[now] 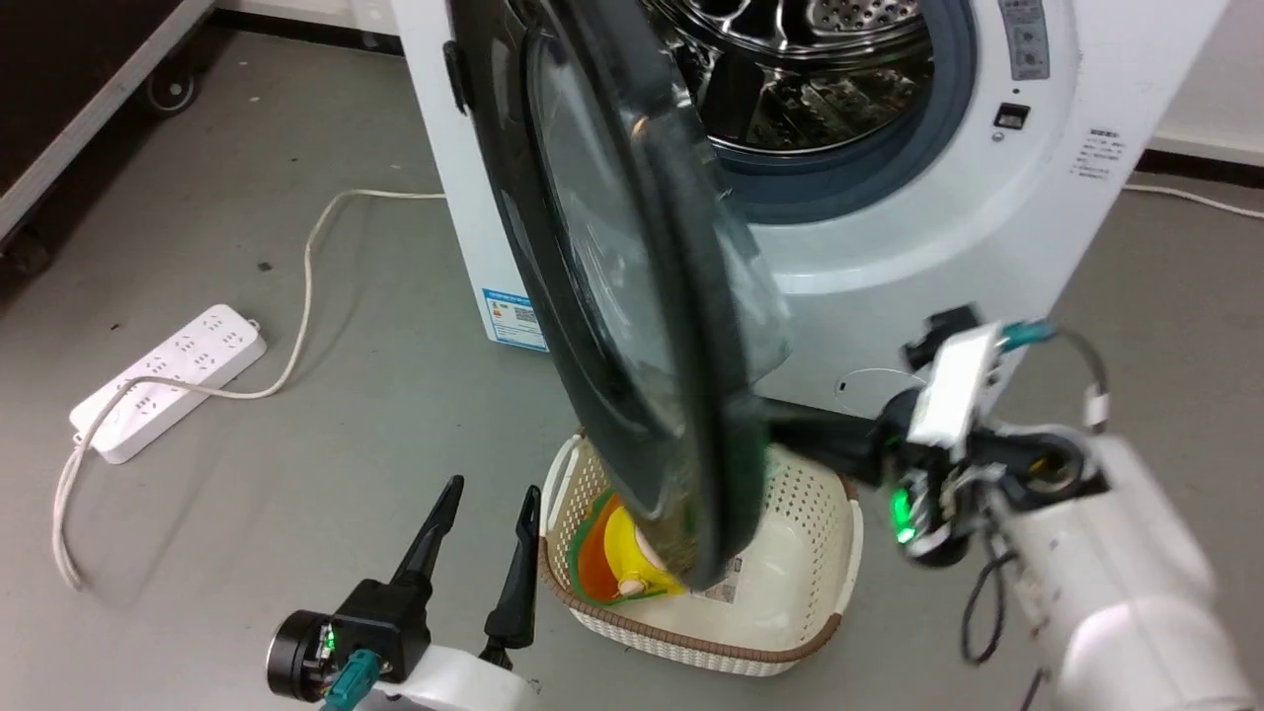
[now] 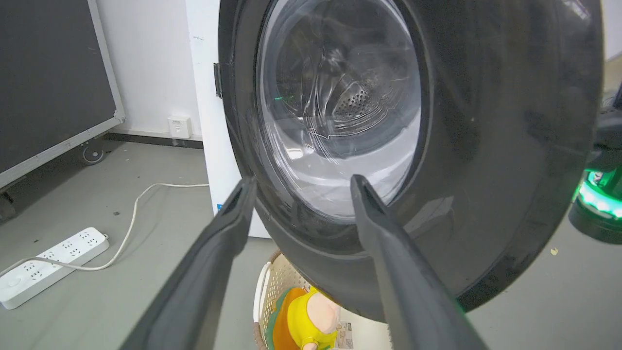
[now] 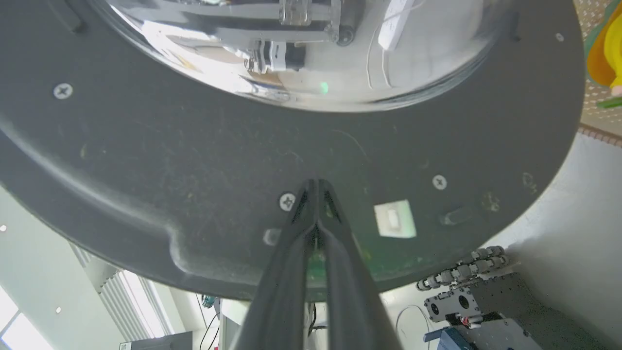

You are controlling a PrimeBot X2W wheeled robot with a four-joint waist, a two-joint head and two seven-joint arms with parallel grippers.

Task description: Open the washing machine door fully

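So the washing machine door is standing roughly halfway out from the white washer, nearly edge-on in the head view, hinge on the washer's left, with the steel drum showing behind it. Not fully open yet, I'd say.

The right pincer is clenched, its 2 fingers pressed together into 1 point, and the tip sits against the door's dark inner face, right next to a screw, below the glass bowl. It isn't grasping anything. My guess is that's deliberate: a closed tip makes a stiff poker for shoving the door outward from behind.

The left pincer is released, fingers spread wide, low on the outer side of the door and apart from it. Looks parked out of the swing path, or ready to catch the rim.

One thing to watch is the basket with a yellow toy, which sits right under the door's lower edge.
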